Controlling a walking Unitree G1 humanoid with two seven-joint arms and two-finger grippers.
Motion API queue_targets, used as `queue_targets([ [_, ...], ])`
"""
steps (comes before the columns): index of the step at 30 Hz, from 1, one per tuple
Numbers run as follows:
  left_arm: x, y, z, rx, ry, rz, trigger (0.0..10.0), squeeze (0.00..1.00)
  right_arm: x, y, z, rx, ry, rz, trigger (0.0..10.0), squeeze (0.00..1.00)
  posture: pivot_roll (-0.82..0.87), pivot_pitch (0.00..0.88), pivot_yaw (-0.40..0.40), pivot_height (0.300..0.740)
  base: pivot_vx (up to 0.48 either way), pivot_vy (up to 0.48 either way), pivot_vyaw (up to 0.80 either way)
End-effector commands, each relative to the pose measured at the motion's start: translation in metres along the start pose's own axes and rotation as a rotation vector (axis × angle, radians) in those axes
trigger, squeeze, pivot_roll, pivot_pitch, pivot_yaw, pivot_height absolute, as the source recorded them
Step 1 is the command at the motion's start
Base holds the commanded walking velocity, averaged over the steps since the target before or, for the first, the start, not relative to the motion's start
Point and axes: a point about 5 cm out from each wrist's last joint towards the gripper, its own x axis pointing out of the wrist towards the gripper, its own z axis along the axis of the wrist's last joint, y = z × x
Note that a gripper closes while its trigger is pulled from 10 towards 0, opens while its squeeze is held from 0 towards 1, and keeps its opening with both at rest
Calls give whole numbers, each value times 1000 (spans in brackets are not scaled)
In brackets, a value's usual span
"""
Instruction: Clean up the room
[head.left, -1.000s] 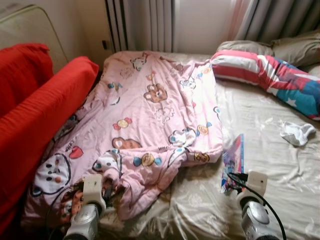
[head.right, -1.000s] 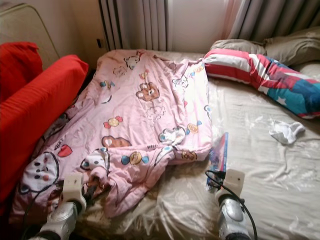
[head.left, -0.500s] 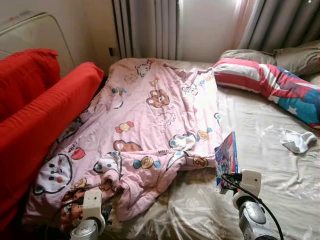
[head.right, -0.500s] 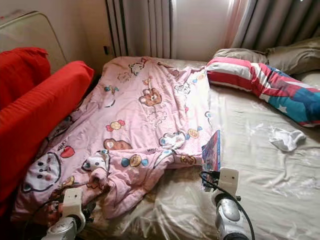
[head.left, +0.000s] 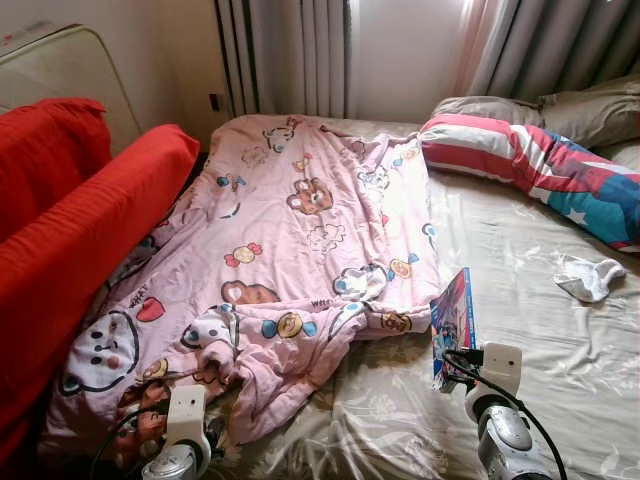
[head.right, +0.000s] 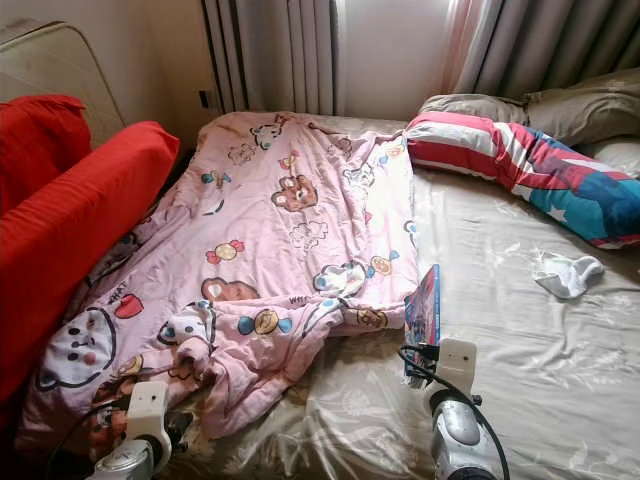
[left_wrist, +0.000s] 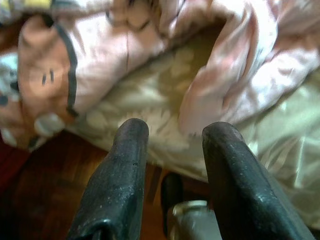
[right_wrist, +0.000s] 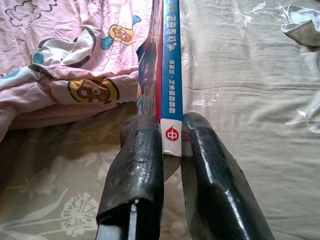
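Observation:
My right gripper (right_wrist: 172, 132) is shut on the lower end of a thin book (right_wrist: 171, 60) with a blue spine. The book (head.left: 453, 325) stands on edge over the beige bed sheet (head.left: 540, 380), just right of the pink cartoon blanket (head.left: 300, 230). My left gripper (left_wrist: 175, 132) is open with nothing between its fingers. It hovers at the foot edge of the bed, below the blanket's crumpled lower corner (head.left: 240, 390). Brown wooden floor (left_wrist: 45, 195) lies under it. A white sock (head.left: 590, 277) lies on the sheet at the right.
A red sofa (head.left: 80, 230) presses against the bed's left side. A striped red, white and blue pillow (head.left: 530, 170) and a grey pillow (head.left: 560, 105) lie at the bed's far right. Curtains (head.left: 300, 55) hang behind.
The book stayed standing on edge in my right gripper. My left gripper drew back from the blanket's corner toward the bed's foot.

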Motion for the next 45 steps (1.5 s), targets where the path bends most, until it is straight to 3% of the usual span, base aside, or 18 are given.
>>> queue_targets([
  [1,-3,4,-11,12,44,11,10000,0,3,0,10,-13,-51,7,10000,0,1,0,-19,740,0,0,0],
  [10,-2,3,-10,12,40,10,10000,0,3,2,11,-16,-56,7,10000,0,5,0,-19,740,0,0,0],
  [13,-2,2,-9,14,39,9,10000,0,1,-5,-2,-92,51,-51,10000,0,3,0,-18,740,0,0,0],
  [15,-2,2,-9,13,39,9,10000,0,-1,-7,-8,-60,93,-58,10000,0,3,0,-18,740,0,0,0],
  [25,-2,3,-9,5,38,15,10000,0,-12,-8,-34,-84,204,-43,10000,0,6,0,-20,740,0,0,0],
  [28,-2,4,-8,-2,35,18,10000,0,-23,-14,-53,-86,280,-58,10000,0,14,0,-22,740,0,0,0],
  [45,-2,4,-6,-11,22,15,10000,0,-25,-10,-59,-78,302,-47,10000,0,13,0,-18,740,0,0,0],
])
